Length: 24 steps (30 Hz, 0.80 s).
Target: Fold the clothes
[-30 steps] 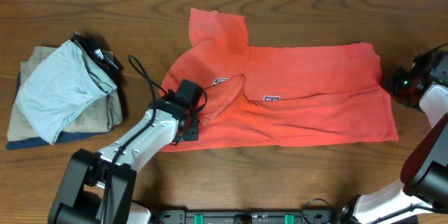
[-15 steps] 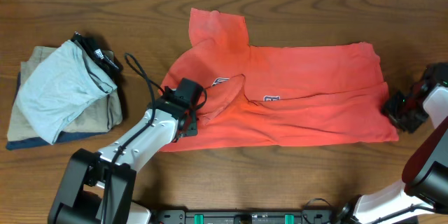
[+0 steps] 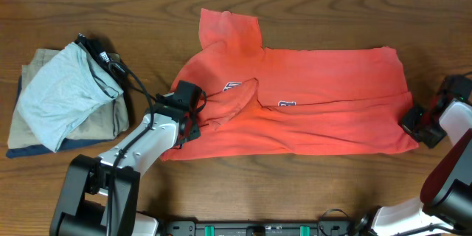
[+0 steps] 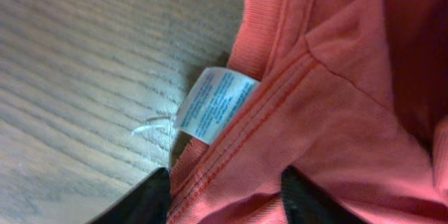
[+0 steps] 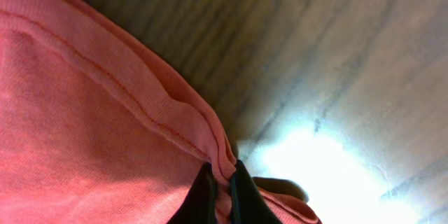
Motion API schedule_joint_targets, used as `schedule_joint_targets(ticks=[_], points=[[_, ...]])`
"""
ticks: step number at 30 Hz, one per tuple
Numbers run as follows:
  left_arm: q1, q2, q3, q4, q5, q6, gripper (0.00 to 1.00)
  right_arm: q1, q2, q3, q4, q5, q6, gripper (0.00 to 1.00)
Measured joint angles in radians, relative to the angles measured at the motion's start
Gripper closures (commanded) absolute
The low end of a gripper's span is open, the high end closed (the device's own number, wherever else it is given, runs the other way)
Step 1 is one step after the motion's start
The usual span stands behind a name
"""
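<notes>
The coral-red T-shirt (image 3: 310, 107) lies spread across the table's middle, a sleeve pointing to the back (image 3: 230, 28), chest lettering partly folded under. My left gripper (image 3: 186, 122) is at the shirt's lower-left edge. In the left wrist view, bunched fabric (image 4: 336, 112) beside a white label (image 4: 213, 103) sits between its two dark fingers (image 4: 150, 199), which are closing on it (image 4: 224, 196). My right gripper (image 3: 413, 122) is at the lower-right corner. In the right wrist view it (image 5: 222, 182) is pinched shut on the stitched hem (image 5: 161, 108).
A stack of folded garments (image 3: 66, 99), light grey-blue on tan and navy, sits at the far left with a small black item (image 3: 99, 51) on top. Bare wood table (image 3: 332, 15) surrounds the shirt. The arm bases stand at the front edge.
My left gripper has shifted left. My right gripper has come down from the right side to the lower-right corner and closed on the hem.
</notes>
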<state>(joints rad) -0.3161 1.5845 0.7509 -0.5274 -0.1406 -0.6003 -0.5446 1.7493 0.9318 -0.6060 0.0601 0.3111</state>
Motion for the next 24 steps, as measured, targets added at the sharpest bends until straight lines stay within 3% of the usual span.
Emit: schedule_joint_targets(ticks=[10, 18, 20, 21, 24], points=[[0.002, 0.016, 0.014, -0.316, 0.074, -0.072, 0.61, 0.006, -0.015, -0.025, -0.156, 0.193, 0.145, 0.99], [0.013, 0.017, 0.013, -0.338, 0.134, -0.102, 0.6, 0.005, -0.025, -0.053, -0.212, 0.287, 0.201, 0.97], [0.013, 0.017, 0.017, -0.343, 0.143, -0.084, 0.59, 0.002, -0.035, -0.058, -0.22, 0.274, 0.205, 0.92], [0.013, 0.017, 0.021, -0.347, 0.153, -0.072, 0.56, 0.0, -0.043, -0.058, -0.227, 0.253, 0.204, 0.85], [0.013, 0.008, 0.056, -0.357, 0.168, -0.04, 0.47, -0.002, -0.095, -0.054, -0.232, 0.19, 0.199, 0.47]])
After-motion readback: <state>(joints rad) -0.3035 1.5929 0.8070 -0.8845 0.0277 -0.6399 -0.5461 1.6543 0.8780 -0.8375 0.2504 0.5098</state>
